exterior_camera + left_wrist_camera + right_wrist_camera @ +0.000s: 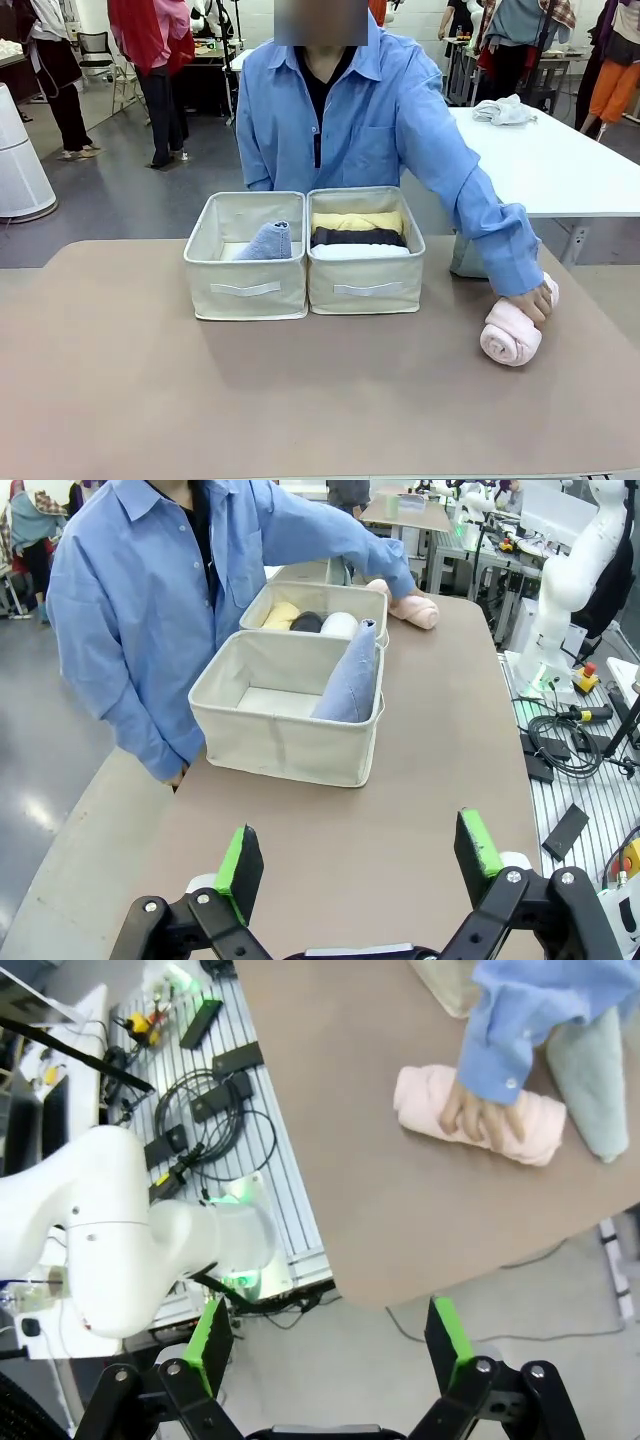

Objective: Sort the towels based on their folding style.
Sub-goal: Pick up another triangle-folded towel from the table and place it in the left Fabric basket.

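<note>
Hidden / unclear:
- Pink roll (510, 335) lies on its side near the table's right edge. The person's hand (530, 303) rests on top and covers its middle.
- Grey-green cone (595, 1080) lies just beside the pink roll, partly covered by the blue sleeve in the right wrist view. From the front most of it is behind the blue sleeve (480, 210).
- Grey-blue cone (268, 242) leans in the left box (245, 285), at the wall shared with the right box (367, 283). Its base is hidden by the box front.
- Yellow roll (357, 221), dark grey roll (358, 237) and white roll (358, 251) lie side by side in the right box, and only their top surfaces are visible.
- Person's other hand is below the table edge and cannot be made out.

Tools:
- Left tool (358, 855) has its jaws spread wide with nothing between the pads. It hangs over bare table, well apart from the boxes.
- Right tool (330, 1335) is likewise spread wide and empty. It sits beyond the table's edge, above the floor.

Surface / room:
- Table (300, 400) is a matte brown-beige top with rounded corners. The two boxes touch at its middle.
- Cables (210, 1110) and small black units lie on a ribbed metal platform beside it.
- A white table (560, 160) behind carries a crumpled white rag (503, 110).
- People stand farther back on a grey floor.
</note>
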Robot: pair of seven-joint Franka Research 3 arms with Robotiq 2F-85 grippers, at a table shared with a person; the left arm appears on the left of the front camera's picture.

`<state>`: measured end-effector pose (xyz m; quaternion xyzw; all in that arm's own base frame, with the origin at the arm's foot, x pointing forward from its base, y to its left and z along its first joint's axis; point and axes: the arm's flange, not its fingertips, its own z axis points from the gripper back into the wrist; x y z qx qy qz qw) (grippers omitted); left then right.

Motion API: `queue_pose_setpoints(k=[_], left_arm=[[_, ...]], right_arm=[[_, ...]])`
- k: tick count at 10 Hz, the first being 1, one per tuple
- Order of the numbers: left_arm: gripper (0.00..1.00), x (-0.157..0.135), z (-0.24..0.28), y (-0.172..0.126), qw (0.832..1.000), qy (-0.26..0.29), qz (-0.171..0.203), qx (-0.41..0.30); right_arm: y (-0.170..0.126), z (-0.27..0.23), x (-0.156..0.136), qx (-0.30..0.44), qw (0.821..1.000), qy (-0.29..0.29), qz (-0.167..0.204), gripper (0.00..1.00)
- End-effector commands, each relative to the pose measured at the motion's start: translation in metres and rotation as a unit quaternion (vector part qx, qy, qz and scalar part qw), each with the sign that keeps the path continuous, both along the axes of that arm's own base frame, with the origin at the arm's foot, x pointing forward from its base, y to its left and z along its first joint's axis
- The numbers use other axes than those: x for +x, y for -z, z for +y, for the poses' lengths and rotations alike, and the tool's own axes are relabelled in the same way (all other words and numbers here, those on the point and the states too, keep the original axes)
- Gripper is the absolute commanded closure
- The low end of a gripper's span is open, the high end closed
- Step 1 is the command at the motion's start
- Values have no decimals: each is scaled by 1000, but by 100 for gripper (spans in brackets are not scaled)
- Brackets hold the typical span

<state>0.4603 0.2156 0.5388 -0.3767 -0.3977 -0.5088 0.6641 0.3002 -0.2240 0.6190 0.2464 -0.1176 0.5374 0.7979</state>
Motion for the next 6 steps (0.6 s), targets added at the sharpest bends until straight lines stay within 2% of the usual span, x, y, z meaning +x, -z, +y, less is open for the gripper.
queue_pose_setpoints(k=[1,6], left_arm=[[0,-2,0,-1,1000,1,0,2],[0,-2,0,-1,1000,1,0,2]], right_arm=[[-1,-3,-4,-6,1000,3,2,0],[-1,-3,-4,-6,1000,3,2,0]])
